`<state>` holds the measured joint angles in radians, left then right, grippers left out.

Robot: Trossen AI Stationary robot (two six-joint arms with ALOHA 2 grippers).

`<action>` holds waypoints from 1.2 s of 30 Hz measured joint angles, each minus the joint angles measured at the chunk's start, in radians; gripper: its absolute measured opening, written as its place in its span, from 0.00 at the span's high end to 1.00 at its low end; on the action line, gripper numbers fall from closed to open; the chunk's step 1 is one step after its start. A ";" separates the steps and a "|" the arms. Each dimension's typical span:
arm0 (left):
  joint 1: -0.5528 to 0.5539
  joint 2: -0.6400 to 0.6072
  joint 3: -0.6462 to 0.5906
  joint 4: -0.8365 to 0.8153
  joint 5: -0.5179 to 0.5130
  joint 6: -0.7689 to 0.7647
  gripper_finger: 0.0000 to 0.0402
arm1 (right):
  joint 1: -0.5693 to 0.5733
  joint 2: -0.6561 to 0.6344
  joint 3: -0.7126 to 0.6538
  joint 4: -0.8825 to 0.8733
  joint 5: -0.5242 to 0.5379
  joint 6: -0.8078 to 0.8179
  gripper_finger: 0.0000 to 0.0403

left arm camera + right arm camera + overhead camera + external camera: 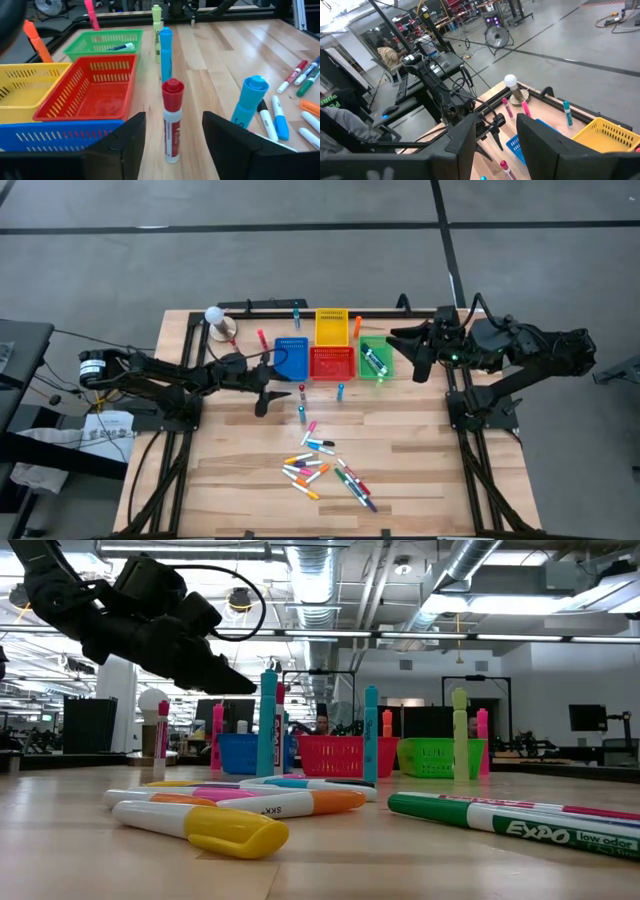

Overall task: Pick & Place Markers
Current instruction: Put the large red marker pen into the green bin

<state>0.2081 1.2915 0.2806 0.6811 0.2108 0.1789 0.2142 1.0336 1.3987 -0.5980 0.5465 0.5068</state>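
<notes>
Red-capped marker [172,120] stands upright on the table [420,470], just ahead of the left gripper [172,145]'s spread fingers, untouched by either. Red bin [95,90] sits just beside it, a light-blue marker [247,102] on the other side. Right gripper [495,137] hovers apart, over by the green bin [376,360], fingers parted, holding nothing.

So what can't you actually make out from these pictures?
- Blue bin inside: left wrist view, cut off by the left claw's fingers and the picture's bottom edge.
- Marker pile labels: high view, too small to read.
- Yellow bin contents: right wrist view, cut by the picture's edge.
- Green bin contents: low view, hidden behind its wall.
</notes>
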 joint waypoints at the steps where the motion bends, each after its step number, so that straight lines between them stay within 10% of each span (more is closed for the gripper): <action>1: 0.000 0.000 0.000 0.000 0.002 0.000 0.50 | 0.000 0.000 0.000 0.000 0.000 0.000 0.67; 36: -0.005 0.214 0.004 0.270 0.030 -0.065 0.50 | 0.022 0.003 0.000 0.000 -0.029 0.000 0.67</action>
<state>0.2028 1.5059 0.2844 0.9508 0.2405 0.1137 0.2359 1.0363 1.3987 -0.5980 0.5173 0.5064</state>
